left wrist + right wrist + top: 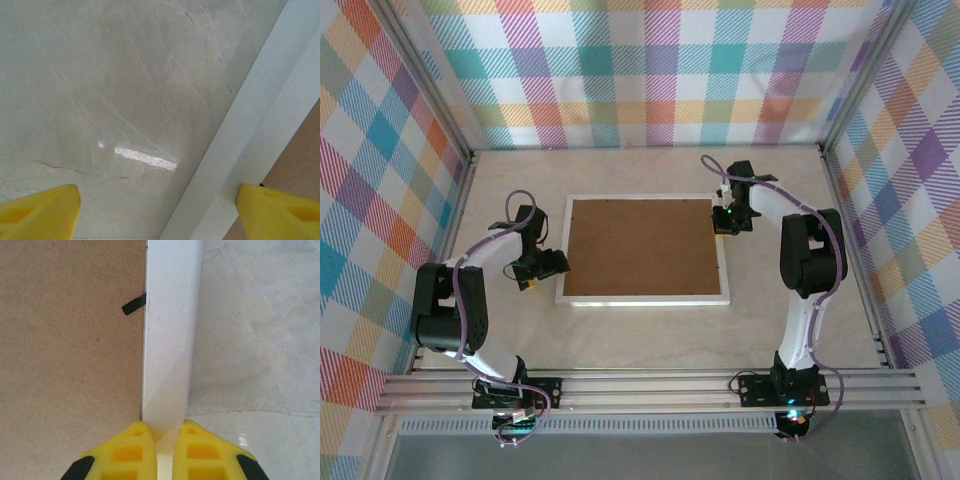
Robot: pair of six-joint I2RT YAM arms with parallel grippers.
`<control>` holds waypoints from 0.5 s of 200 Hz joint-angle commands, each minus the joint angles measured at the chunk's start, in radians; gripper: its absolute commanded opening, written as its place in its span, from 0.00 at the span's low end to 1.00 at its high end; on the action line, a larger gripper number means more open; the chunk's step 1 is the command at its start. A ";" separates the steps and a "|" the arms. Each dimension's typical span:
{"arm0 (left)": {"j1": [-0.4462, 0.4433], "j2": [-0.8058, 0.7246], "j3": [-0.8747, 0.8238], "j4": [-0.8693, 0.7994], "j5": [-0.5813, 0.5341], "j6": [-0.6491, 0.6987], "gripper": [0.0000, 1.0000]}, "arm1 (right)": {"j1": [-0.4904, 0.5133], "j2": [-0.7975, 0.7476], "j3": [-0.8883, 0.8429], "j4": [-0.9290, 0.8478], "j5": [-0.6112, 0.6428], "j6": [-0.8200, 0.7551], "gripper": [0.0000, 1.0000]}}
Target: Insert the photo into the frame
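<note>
Grip on the right: the right gripper (pixel 162 432) is pinched narrow on the right rail of the large white thin-edged rectangular picture frame (pixel 640 299), which lies flat mid-table on the pale marbled tabletop (pixel 650 345). A plain brown backing board (pixel 640 245) fills it. The left gripper (pixel 157 200) stands wide at the frame's left rail, one fingertip over bare tabletop and the other at the rail's board side.

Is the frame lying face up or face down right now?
Face down: the brown backing board fills the frame, with a black tab reaching onto it.
</note>
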 commanded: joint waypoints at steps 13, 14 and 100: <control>-0.028 0.036 -0.003 0.010 0.045 0.004 0.81 | 0.015 0.035 -0.032 -0.022 0.003 -0.025 0.08; -0.030 0.037 -0.003 0.010 0.046 0.004 0.81 | 0.015 0.035 -0.032 -0.022 0.003 -0.025 0.08; -0.181 0.194 0.098 -0.104 0.014 0.058 0.79 | 0.029 0.044 -0.033 -0.015 -0.048 -0.014 0.08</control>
